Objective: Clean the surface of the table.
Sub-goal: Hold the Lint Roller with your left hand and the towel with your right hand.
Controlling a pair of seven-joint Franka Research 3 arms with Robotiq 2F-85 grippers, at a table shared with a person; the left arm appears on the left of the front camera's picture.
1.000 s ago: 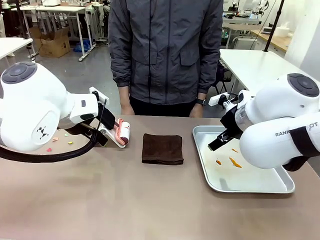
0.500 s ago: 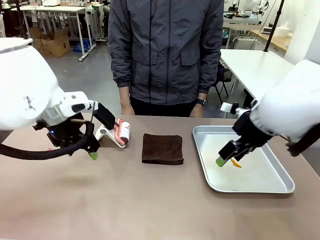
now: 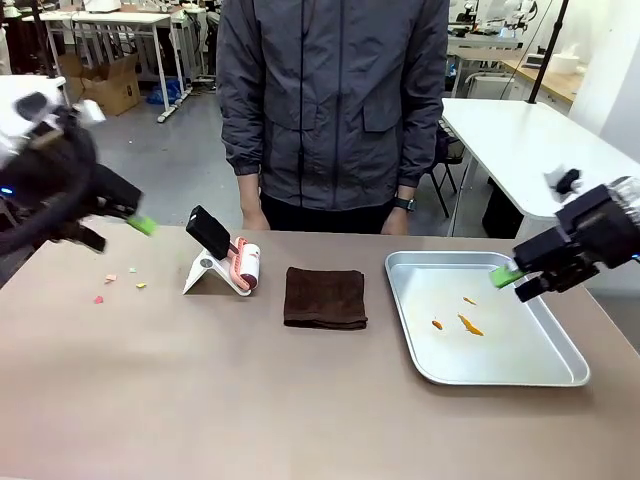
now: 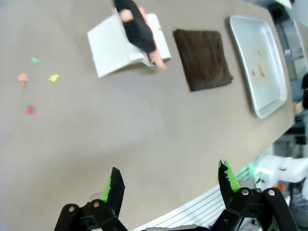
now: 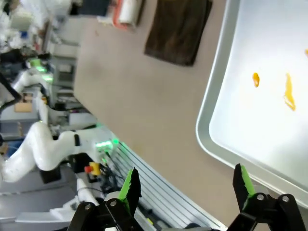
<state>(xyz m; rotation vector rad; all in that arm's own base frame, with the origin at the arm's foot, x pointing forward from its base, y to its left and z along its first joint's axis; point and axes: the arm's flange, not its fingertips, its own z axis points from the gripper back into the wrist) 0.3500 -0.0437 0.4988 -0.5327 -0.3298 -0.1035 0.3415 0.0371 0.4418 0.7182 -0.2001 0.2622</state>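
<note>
1. Both my arms have swung up and outward: my left pincer (image 4: 168, 185) hangs near the worktop's (image 3: 300, 410) far-left corner, my right pincer (image 3: 517, 282) by the tray's (image 3: 500, 381) right rim; both gape empty.
2. Cleaning looks barely begun: coloured crumbs (image 3: 118, 284) dot the left edge; the brown cloth (image 3: 324, 296) lies folded mid-worktop, untouched.
3. I find no legible writing.
</note>
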